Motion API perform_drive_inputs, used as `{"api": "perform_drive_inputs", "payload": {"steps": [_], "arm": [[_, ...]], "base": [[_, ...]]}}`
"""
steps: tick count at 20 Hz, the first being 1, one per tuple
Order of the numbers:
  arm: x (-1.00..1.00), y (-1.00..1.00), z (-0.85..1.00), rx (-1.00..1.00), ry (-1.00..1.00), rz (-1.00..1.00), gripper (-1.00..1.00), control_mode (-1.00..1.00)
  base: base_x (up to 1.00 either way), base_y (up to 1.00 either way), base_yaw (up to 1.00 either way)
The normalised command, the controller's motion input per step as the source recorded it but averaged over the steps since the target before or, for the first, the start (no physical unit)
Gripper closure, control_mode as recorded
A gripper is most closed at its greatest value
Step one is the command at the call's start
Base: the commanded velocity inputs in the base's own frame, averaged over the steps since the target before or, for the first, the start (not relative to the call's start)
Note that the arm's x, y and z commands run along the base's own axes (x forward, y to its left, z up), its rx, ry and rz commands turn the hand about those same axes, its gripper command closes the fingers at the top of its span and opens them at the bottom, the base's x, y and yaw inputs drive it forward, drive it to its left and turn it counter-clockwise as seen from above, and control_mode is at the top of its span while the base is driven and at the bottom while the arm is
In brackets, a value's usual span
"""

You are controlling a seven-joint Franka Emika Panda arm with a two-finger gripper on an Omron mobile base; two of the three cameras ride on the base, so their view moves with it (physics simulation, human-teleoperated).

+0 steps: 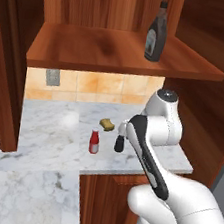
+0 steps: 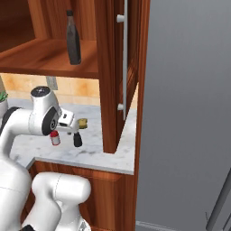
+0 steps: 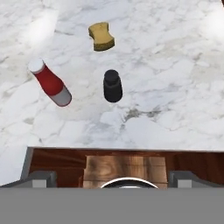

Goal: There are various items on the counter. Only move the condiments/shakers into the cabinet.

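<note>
Reddish-brown cabinet (image 1: 117, 54) holds the dark brown bottle (image 1: 157, 33) upright on its shelf; below, on the marble counter (image 1: 40, 134), stand the red bottle (image 1: 94, 142), black shaker (image 1: 120, 141) and spongy lump (image 1: 107, 125), well apart. Gripper (image 3: 113, 177) hangs above the counter's front edge, fingers spread, holding nothing.

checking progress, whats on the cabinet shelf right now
Only the dark brown sauce bottle stands upright on the shelf board. The cabinet's left part is hidden.

Black shaker (image 1: 119, 144) top hidden behind arm; sauce bottle (image 1: 157, 33) label unreadable
</note>
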Motion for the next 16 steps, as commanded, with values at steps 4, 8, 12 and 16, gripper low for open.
{"api": "perform_drive_inputs", "payload": {"steps": [4, 8, 12, 16], "arm": [[0.54, 0.0, -0.3, 0.0, 0.02, 0.0, -1.0, -1.0], [0.44, 0.1, -0.33, 0.0, 0.02, 0.0, -1.0, -1.0], [0.37, 0.24, -0.35, 0.0, 0.0, 0.0, -1.0, -1.0], [0.38, 0.03, -0.25, 0.0, 0.0, 0.0, -1.0, -1.0]], "base": [[0.0, 0.0, 0.0], [0.0, 0.0, 0.0], [0.0, 0.0, 0.0], [0.0, 0.0, 0.0]]}}
